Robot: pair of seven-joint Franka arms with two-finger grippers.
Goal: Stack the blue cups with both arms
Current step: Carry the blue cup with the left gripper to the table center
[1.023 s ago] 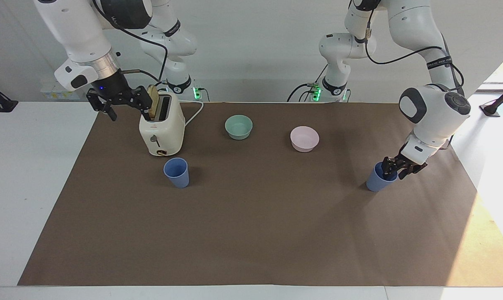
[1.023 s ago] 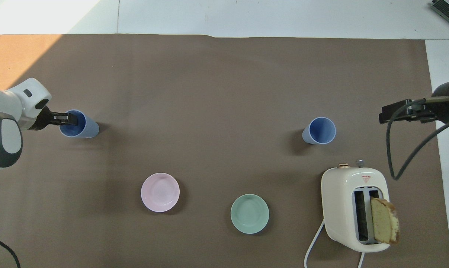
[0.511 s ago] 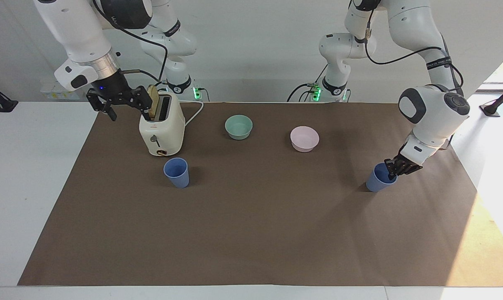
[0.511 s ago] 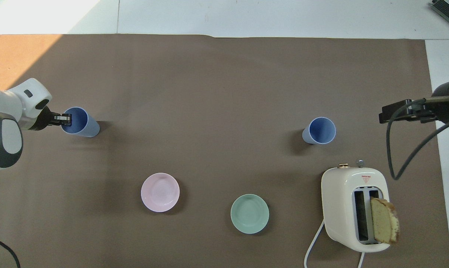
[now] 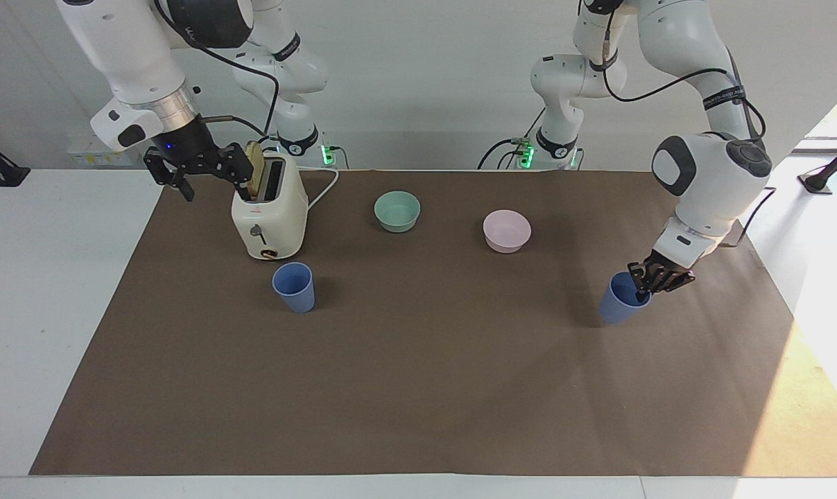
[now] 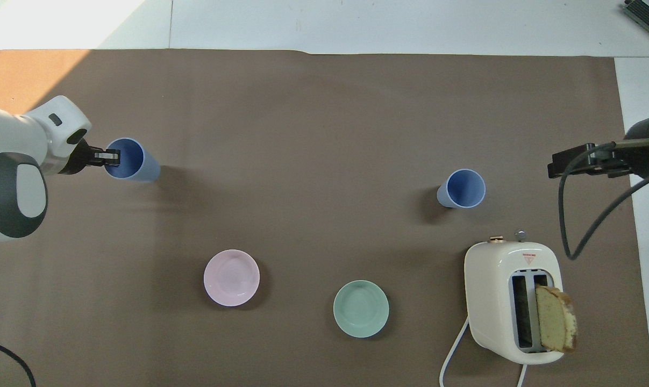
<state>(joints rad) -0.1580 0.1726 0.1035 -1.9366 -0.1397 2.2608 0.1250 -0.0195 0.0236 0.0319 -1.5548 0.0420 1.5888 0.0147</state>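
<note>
A cream toaster (image 5: 268,215) with a bread slice (image 6: 555,318) standing in one slot, a mint-green bowl (image 5: 397,211) and a pink bowl (image 5: 506,230) sit on the brown-covered tabletop (image 5: 418,388). The left pincer (image 5: 650,281) clamps the rim of one tapered matte blue cup (image 5: 620,298), one finger inside, the cup tilted. The other blue cup (image 5: 294,287) stands upright just beside the toaster, farther from the robots. The right pincer (image 5: 196,170) hangs spread wide beside the toaster, holding nothing.

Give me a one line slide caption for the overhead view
Left gripper pinches one blue cup's rim; second blue cup stands beside the toaster.
</note>
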